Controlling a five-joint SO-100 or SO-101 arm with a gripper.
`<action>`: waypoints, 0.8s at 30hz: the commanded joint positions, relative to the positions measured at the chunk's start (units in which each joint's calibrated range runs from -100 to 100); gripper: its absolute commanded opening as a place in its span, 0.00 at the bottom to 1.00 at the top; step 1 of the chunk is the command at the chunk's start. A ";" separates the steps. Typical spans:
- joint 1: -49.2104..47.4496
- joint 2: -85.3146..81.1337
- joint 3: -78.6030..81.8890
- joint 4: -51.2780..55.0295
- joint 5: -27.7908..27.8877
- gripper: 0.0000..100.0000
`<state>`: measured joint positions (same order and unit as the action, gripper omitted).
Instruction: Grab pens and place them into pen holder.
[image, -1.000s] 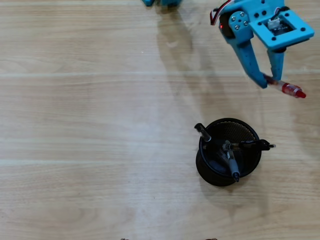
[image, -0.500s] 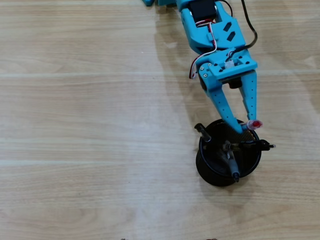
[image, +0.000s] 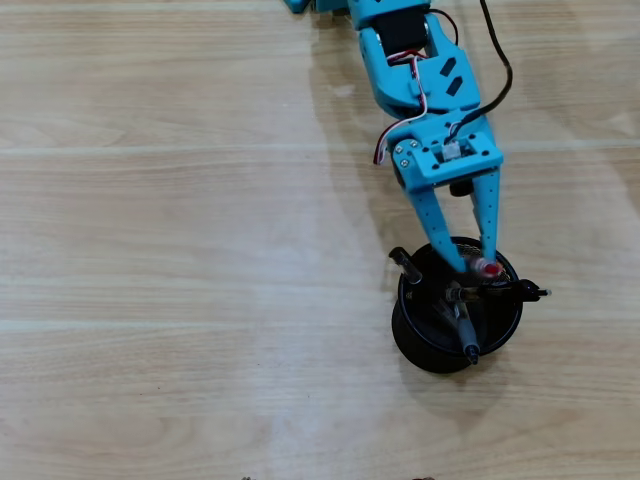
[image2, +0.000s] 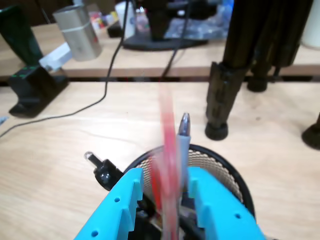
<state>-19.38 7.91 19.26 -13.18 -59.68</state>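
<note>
A: As seen in the overhead view, how is the red pen (image: 488, 267) oriented?

B: It is held nearly upright, red end up, clamped between the blue fingers (image: 472, 264) over the pen holder (image: 420, 345); in the wrist view it is blurred, its long axis vertical.

A: What is contained in the holder?

B: Three pens are found leaning in it: the clear pen with black cap (image: 405, 263) toward upper left, the black pen (image: 518, 290) pointing right, the grey-black pen (image: 464, 330) slanting toward the picture's bottom. The holder is stood on the bench (image: 180, 300).

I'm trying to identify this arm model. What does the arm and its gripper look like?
The arm is bright blue plastic with black servo blocks, small screws, and red, white and black cables along it. The gripper has two long, tapering blue fingers.
</note>
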 joint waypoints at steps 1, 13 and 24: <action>0.83 -3.26 -1.10 -1.48 2.96 0.13; 0.67 -17.21 -6.81 17.60 22.93 0.12; 9.54 -64.63 34.93 62.47 48.80 0.15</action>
<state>-11.52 -36.27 33.60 47.37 -14.61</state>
